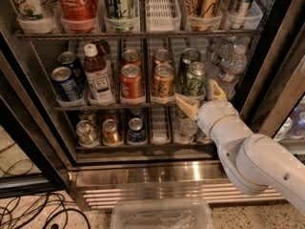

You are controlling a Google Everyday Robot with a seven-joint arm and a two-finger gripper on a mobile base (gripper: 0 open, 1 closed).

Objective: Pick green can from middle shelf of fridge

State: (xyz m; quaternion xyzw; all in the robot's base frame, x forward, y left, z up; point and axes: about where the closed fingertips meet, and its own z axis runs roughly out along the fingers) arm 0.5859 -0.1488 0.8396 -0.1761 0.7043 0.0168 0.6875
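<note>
Obs., camera view, L to R along the middle shelf of the fridge:

- Far L lane: two blue cans, one behind the other.
- Next: tea bottle, white cap, upright.
- Next: two red cans in file.
- Next: two orange cans in file.
- Next: green can, front of its lane, upright, long axis vertical, silver top visible. A similar can stands directly behind it. Target sits just R of the front orange can, sep. by the lane divider.
- Far R: water bottles, just R of the target lane.

Gripper: at the shelf's front edge, right at the base of the green can. Jaws apart. One of the fingers is low and L of the can's foot; the other rises along the can's R side, btwn can and water bottles. Cannot tell whether either pad touches the can. White arm comes in from lower R.

Key relation (judgement): can lies slightly above and beyond the jaw gap, so approx. centred L–R but low in height. Jaw line runs horizontal-ish, across the can's vertical axis, which suits a side grasp. Est. next need: advance and lift a little so pads meet the can's body, not its rim. Risk: R finger nudging the nearest water bottle.
</note>
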